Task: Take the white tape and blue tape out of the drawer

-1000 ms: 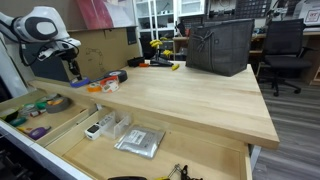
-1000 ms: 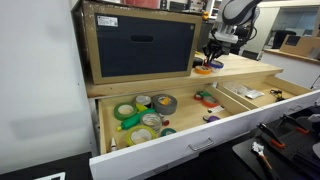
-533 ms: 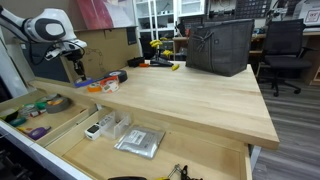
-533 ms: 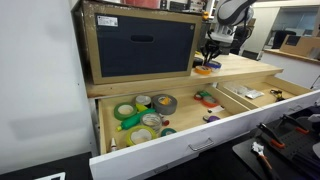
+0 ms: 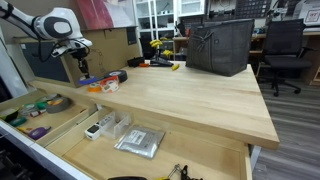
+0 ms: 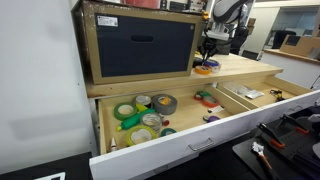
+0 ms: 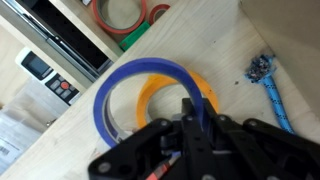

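Note:
My gripper [image 7: 190, 108] is shut on the rim of the blue tape [image 7: 115, 85], a thin blue ring held just over the orange roll [image 7: 210, 95] on the wooden worktop. In both exterior views the gripper [image 5: 79, 68] [image 6: 208, 55] hangs over that far corner of the bench, with the blue tape [image 6: 205, 66] under it. The drawer [image 6: 200, 143] stands pulled out below the bench. A whitish roll [image 6: 152, 121], the white tape, lies in its end compartment among several other rolls.
A black bin [image 5: 218, 45] stands on the worktop [image 5: 190, 95]. A brown box with a dark front [image 6: 140, 45] sits at the bench's end. A blue cord [image 7: 265, 75] lies beside the orange roll. The drawer holds green and grey rolls and a white remote [image 7: 45, 75].
The arm has swung a little sideways over the bench corner. The gripper stays shut on the blue tape.

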`<state>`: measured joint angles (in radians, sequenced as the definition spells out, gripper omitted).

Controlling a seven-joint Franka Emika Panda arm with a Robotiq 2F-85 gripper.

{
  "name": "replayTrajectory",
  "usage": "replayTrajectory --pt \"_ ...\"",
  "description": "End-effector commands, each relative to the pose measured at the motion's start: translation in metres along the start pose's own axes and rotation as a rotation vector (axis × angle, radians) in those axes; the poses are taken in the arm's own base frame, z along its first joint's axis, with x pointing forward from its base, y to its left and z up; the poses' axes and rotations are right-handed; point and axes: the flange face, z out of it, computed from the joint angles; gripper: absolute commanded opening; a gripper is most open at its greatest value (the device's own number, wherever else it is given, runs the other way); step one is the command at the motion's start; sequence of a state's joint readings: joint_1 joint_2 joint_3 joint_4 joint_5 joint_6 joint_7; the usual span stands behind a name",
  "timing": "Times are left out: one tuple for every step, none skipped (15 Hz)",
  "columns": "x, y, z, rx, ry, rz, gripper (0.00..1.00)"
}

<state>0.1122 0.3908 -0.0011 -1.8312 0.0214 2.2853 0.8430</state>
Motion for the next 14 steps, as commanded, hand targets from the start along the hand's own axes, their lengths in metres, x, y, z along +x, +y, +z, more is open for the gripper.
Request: replayTrajectory --pt "0.013 -0.011 0.002 -0.009 -0.033 0.017 0.03" --pt "0.015 -0.013 0.003 -0.013 -0.035 0.021 0.03" --pt "0.018 -0.014 0.005 -0.017 -0.038 0.025 0.03" --pt "0.022 -0.016 0.006 -0.02 -0.038 0.029 0.03" --pt "0.025 -0.017 0.008 -0.021 -0.039 0.033 0.03" --pt "0.028 -0.018 0.009 -0.021 -0.038 0.039 0.03" --pt "0.031 -0.019 0.009 -0.021 -0.038 0.044 0.03" --pt "0.034 -0.022 0.01 -0.02 -0.036 0.05 0.03" --pt "0.036 -0.025 0.011 -0.019 -0.034 0.054 0.03" --pt "0.037 -0.028 0.012 -0.02 -0.031 0.057 0.03" --pt "0.038 -0.032 0.013 -0.019 -0.028 0.057 0.03" --pt "0.038 -0.035 0.015 -0.019 -0.026 0.056 0.03" --pt "0.038 -0.036 0.016 -0.019 -0.026 0.055 0.03" --pt "0.037 -0.038 0.018 -0.022 -0.025 0.054 0.03"
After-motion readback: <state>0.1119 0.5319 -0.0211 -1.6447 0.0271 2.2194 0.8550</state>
